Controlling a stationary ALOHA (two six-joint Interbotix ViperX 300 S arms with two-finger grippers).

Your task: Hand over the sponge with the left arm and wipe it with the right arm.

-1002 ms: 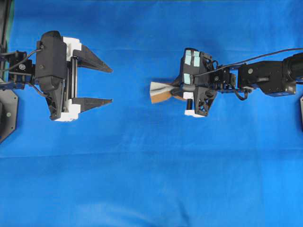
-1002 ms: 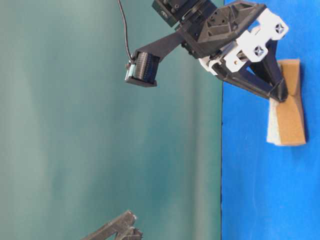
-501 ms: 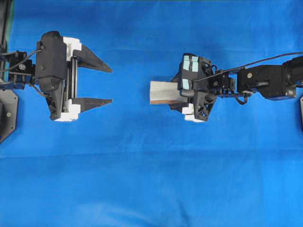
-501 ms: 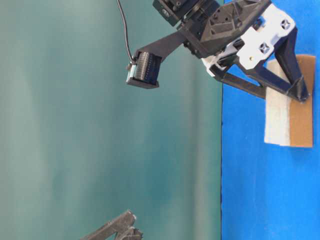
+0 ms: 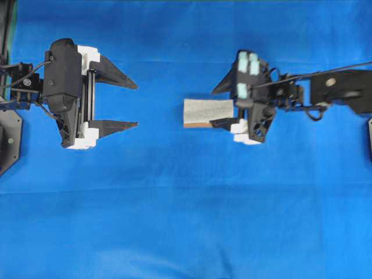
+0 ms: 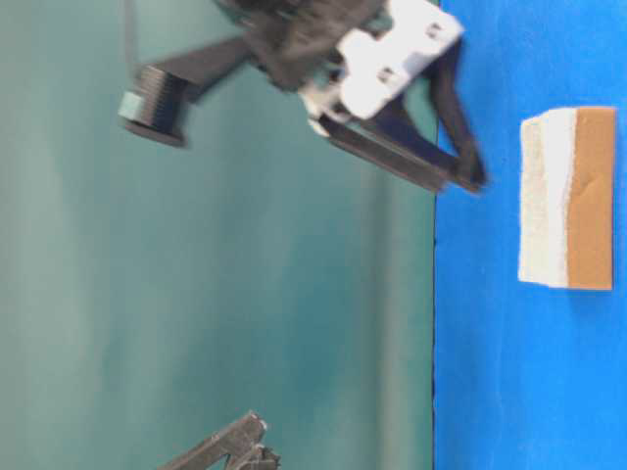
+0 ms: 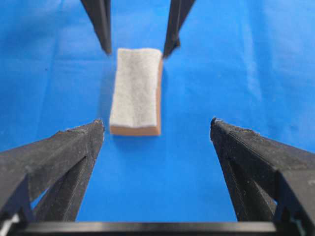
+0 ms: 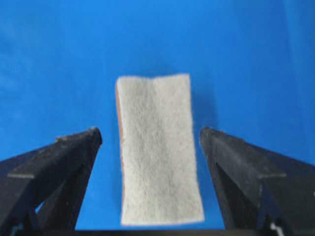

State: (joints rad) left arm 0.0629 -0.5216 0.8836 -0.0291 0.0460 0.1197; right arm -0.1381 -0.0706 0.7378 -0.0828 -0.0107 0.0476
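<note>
The sponge lies flat on the blue cloth, whitish fuzzy face up, its orange-brown layer showing along the edge. My right gripper, marked with teal strips, is open and lifted off the cloth. Its fingers straddle the sponge's right end without touching it. The sponge fills the gap between them from above. My left gripper stands open and empty well to the left, facing the sponge across bare cloth.
Blue cloth covers the whole table. A green backdrop fills the table-level view beside the cloth. A black arm mount sits at the left edge.
The right gripper has opened and let go of the sponge, which now lies flat. The gripper has risen off the cloth. The left arm has not moved.
</note>
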